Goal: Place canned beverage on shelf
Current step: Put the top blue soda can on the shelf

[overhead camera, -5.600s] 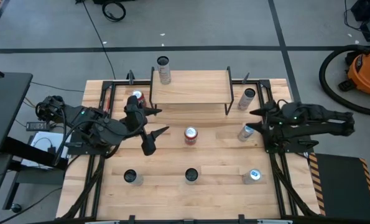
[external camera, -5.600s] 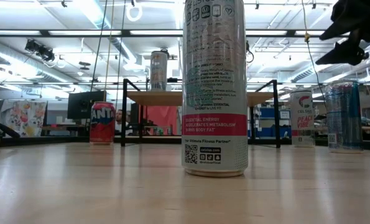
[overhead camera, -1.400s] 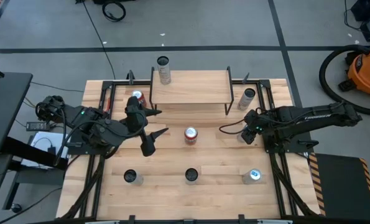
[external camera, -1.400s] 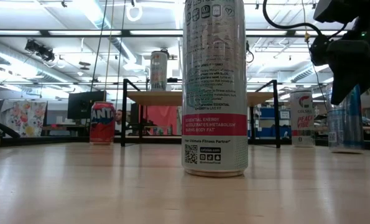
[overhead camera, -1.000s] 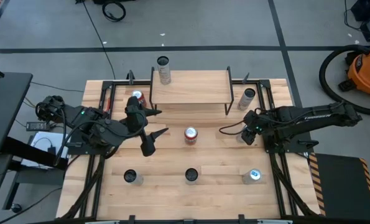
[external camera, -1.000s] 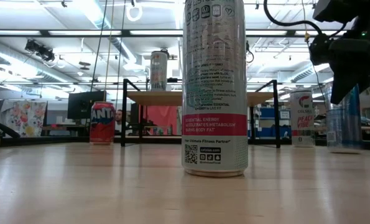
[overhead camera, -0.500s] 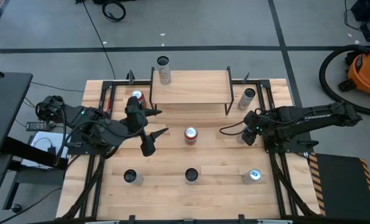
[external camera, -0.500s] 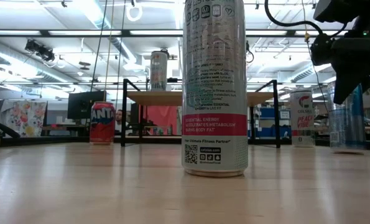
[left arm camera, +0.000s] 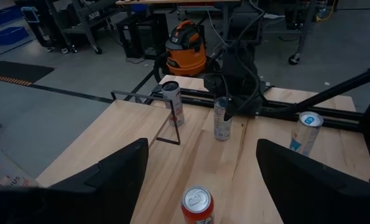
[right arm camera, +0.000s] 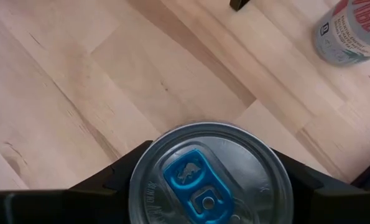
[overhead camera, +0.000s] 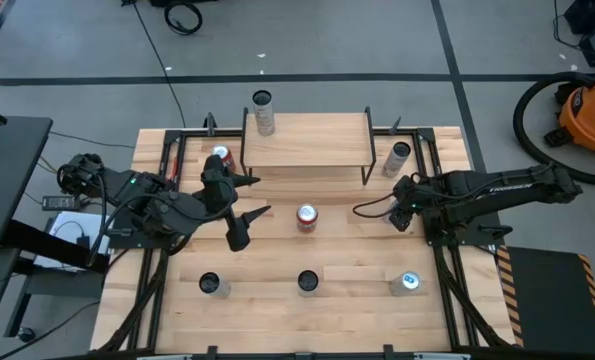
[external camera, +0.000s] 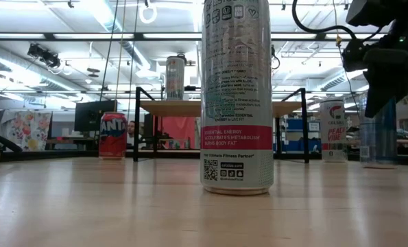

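Observation:
The shelf (overhead camera: 305, 140) stands at the table's far middle on black legs, with one tall can (overhead camera: 264, 112) upright on its left end. My right gripper (overhead camera: 401, 213) is right of centre, down over a silver-blue can with a blue tab (right arm camera: 209, 180). That can also shows in the low view (external camera: 377, 137). The gripper is shut on it. My left gripper (overhead camera: 264, 194) is open and empty at the left, level above the table. It points toward a red can (overhead camera: 306, 217) standing at the centre. My right gripper pinches the silver-blue can between its two fingers (right arm camera: 104, 186), one on each side of the upper wall just below the rim (right arm camera: 138, 180). The fingers come from above, pointing down. The can stands upright. Whether its base is on the table, I cannot tell.
A red can (overhead camera: 220, 158) stands left of the shelf and a white can (overhead camera: 399, 156) right of it. Three cans (overhead camera: 210, 285), (overhead camera: 307, 283), (overhead camera: 409, 282) stand in a row near the front edge. Another red can stands between that row and the shelf.
Since the earliest frame my right gripper has gone down over the silver-blue can. In the last second it has stayed there. My left arm has kept still.

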Motion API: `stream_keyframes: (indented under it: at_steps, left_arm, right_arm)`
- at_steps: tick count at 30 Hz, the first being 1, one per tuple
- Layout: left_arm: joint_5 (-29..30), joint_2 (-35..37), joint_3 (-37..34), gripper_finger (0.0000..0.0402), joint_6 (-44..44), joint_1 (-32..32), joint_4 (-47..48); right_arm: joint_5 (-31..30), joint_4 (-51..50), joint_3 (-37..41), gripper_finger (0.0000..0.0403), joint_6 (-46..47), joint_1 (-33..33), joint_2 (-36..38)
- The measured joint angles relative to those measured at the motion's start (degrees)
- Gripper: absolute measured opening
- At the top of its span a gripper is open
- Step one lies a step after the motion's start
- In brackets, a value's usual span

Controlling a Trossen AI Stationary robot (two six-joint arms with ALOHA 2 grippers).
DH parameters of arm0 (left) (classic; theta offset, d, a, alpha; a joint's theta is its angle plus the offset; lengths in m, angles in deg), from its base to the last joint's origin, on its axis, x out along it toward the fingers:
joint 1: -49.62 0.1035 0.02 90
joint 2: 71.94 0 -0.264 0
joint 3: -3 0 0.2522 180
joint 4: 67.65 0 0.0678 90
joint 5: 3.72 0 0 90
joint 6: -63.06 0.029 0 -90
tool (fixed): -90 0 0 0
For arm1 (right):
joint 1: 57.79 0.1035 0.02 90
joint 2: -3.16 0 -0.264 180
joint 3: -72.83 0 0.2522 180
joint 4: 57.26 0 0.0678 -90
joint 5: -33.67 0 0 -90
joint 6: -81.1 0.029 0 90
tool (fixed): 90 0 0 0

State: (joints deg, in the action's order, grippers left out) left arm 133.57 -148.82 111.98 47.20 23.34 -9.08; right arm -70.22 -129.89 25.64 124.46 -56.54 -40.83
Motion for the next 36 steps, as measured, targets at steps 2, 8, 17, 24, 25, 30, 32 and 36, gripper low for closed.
stream_keyframes:
  at_steps: [2,8,17,24,25,30,32,36]
  left_arm:
    - [0.00,0.00,0.00,0.0311,0.02,0.00,0.00]
    - [0.00,0.00,0.00,0.0311,0.24,0.02,0.02]
    - [0.00,0.00,0.00,0.0311,0.41,0.01,0.11]
    - [0.00,0.00,0.00,0.0311,0.41,0.00,0.40]
    - [0.00,0.00,0.00,0.0311,0.39,0.00,0.50]
    - [0.00,0.02,0.00,0.0311,0.01,0.01,0.57]
    - [0.00,0.02,0.00,0.0311,-0.07,0.02,0.56]
    - [0.00,0.02,0.00,0.0311,-0.09,0.02,0.55]
  right_arm:
    - [0.06,0.11,0.00,0.0244,0.00,0.00,0.00]
    - [0.44,0.00,-3.29,0.0244,-0.15,0.00,-0.02]
    - [-1.64,-3.31,-14.12,0.0244,-4.60,-0.28,-4.20]
    - [-1.63,-5.56,-22.85,0.0244,-8.64,-2.93,-10.87]
    - [-1.55,-5.68,-24.01,0.0244,-9.45,-3.46,-11.87]
    - [-1.38,-8.17,-30.51,0.0244,-13.02,-6.69,-17.14]
    - [-1.42,-9.16,-32.97,0.0244,-14.71,-8.24,-19.00]
    - [-0.64,-9.28,-37.82,0.0244,-17.20,-11.05,-22.38]
